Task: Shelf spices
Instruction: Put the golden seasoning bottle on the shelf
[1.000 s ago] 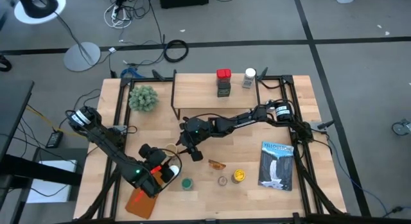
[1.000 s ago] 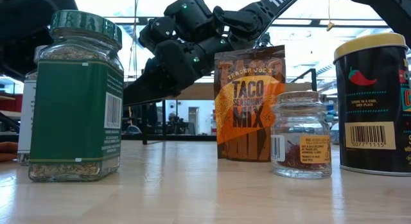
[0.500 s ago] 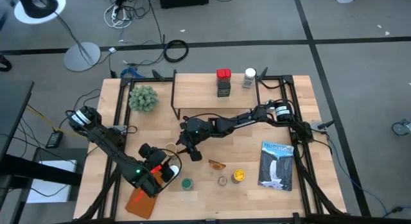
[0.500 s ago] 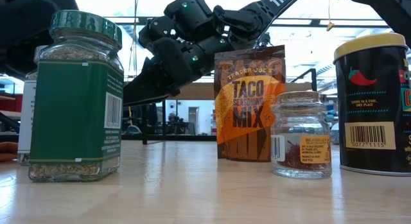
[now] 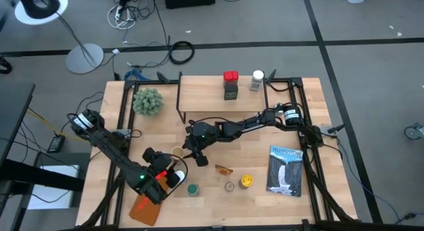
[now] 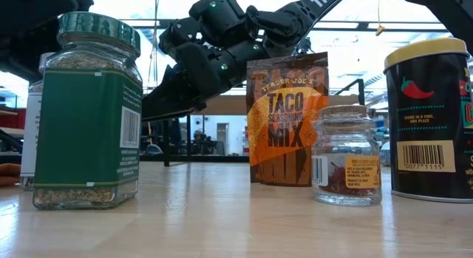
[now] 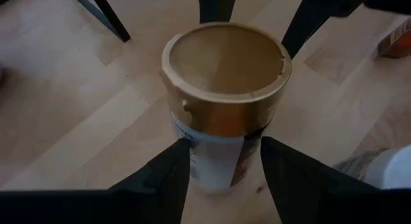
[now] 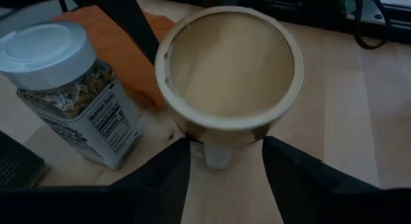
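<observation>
- An orange flat item (image 5: 144,208) lies at about 7 o'clock from the table's middle in the high view, at the front-left edge under the left arm.
- A green ball-shaped plant (image 5: 147,100) sits at 10 o'clock, just left of the shelf.
- The left gripper (image 7: 223,156) reaches in from 8 o'clock; its two fingers press against opposite sides of the tan-lidded jar (image 7: 223,67), below the lid, holding it.
- That tan-lidded jar is held in the air just left of the table's middle, between the two grippers.
- A white-lidded jar (image 8: 61,89) stands upright on the tabletop at 7 o'clock from the tan-lidded jar, near it but apart.
- A green-lidded jar (image 6: 89,117) stands at 6 o'clock, near the front edge.
- The right gripper (image 8: 225,150) comes in from 2 o'clock and clasps the same tan-lidded jar, a finger on each side below the lid.
- The shelf (image 5: 205,95) stands at 12 o'clock along the far edge; a red-topped dark tin (image 5: 230,84) and a second white-lidded jar (image 5: 257,81) stand on its right half, apart from each other.
- An amber taco-mix packet (image 6: 287,117), a small clear jar (image 6: 346,156) and a yellow-lidded tin (image 6: 432,117) stand at 5 o'clock, close together but not touching.
- A blue-and-white flat packet (image 5: 286,169) lies at 4 o'clock, near the right edge.
</observation>
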